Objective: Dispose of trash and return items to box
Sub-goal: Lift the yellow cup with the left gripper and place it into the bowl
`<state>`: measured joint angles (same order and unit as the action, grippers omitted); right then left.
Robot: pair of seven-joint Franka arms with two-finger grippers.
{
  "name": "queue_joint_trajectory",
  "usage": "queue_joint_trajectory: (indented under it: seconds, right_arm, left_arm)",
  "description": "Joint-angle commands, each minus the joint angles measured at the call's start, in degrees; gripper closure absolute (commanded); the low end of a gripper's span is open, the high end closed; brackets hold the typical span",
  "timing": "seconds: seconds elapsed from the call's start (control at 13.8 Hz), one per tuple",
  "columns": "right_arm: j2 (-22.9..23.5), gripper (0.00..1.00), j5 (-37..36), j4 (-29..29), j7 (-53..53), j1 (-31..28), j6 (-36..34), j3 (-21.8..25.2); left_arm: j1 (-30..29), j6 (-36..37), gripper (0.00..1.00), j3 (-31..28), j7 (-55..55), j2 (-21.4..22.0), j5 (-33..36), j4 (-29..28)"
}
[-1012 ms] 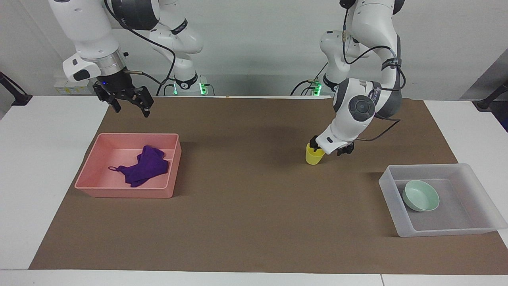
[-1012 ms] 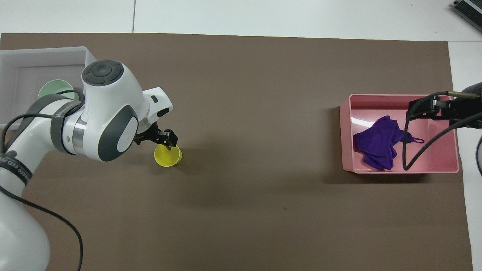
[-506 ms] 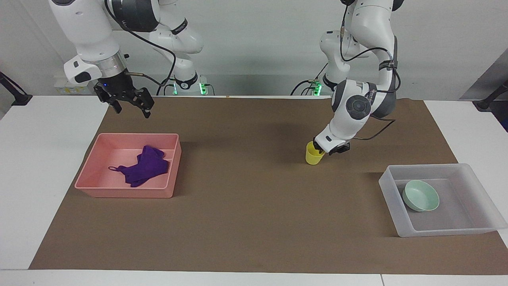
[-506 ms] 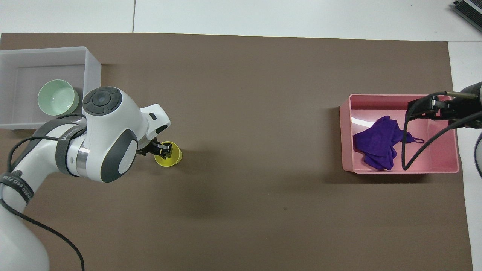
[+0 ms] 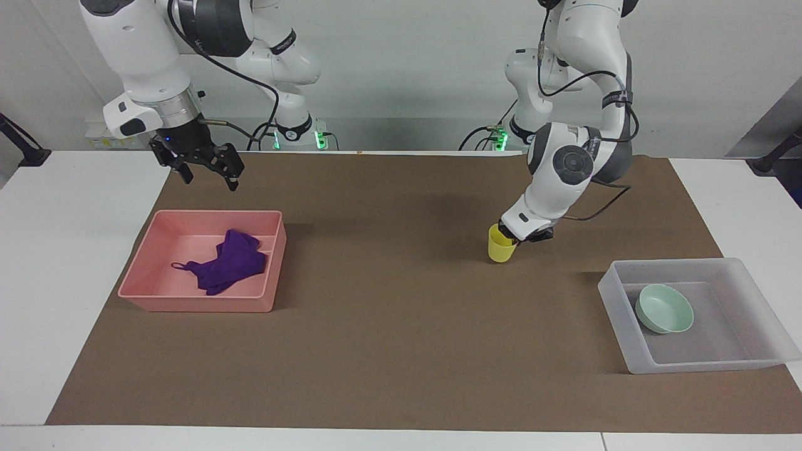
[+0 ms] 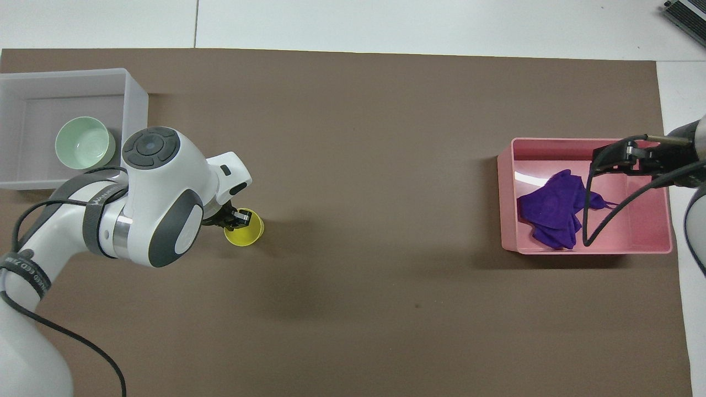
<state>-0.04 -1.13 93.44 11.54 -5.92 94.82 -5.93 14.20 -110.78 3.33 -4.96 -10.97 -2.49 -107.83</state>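
Facing view showed the left gripper (image 5: 509, 237) clamped on the small yellow cup's (image 5: 499, 248) rim, upright on brown mat (image 5: 388, 326); the right gripper (image 5: 205, 176) waited spread, empty.

No lettering on anything here can be read.

The small deep-purple cloth rag (image 5: 227, 262) lies in the pink rectangular plastic tray (image 5: 147, 274); the shallow mint-green round bowl (image 5: 664, 308) sits in the translucent frosted-white plastic tray (image 5: 702, 364); the small yellow plastic cup (image 5: 500, 245) stands between the trays, nearer the robots.
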Motion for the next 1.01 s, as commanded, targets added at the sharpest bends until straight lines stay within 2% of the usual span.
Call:
queue_joint_trajectory:
  seconds: [0.0, 0.14, 0.43, 0.58, 0.65, 0.94]
  right_arm:
    - [-1.11, 0.0, 0.87, 1.57, -0.91, -0.67, 1.16, -0.14]
    - [-1.19, 0.0, 0.87, 1.74, -1.08, -0.67, 1.16, -0.14]
    - [-1.46, 0.0, 0.87, 2.27, -1.0, -0.76, 1.25, -0.23]
    - [-1.63, 0.0, 0.87, 2.71, -0.73, -0.76, 1.16, -0.23]
    - [-1.63, 0.0, 0.87, 2.71, -0.82, -0.76, 1.16, -0.23]
    - [-1.63, 0.0, 0.87, 2.53, -1.08, -0.76, 1.34, -0.23]
  left_arm:
    - [-7.84, 8.98, 1.0, -0.26, 1.36, -1.23, 0.99, 11.9]
    - [-12.6, 9.18, 1.0, -0.26, 5.2, -2.47, 2.74, 17.36]
    - [-20.78, 6.73, 1.0, -0.26, 21.72, -11.07, 5.56, 29.85]
    - [-23.51, -0.55, 1.0, -0.34, 25.78, -13.27, 5.74, 30.22]
    - [-24.04, -1.8, 1.0, -0.34, 26.84, -14.94, 6.09, 30.22]
    - [-24.92, 0.11, 1.0, -0.34, 27.11, -16.45, 8.9, 28.21]
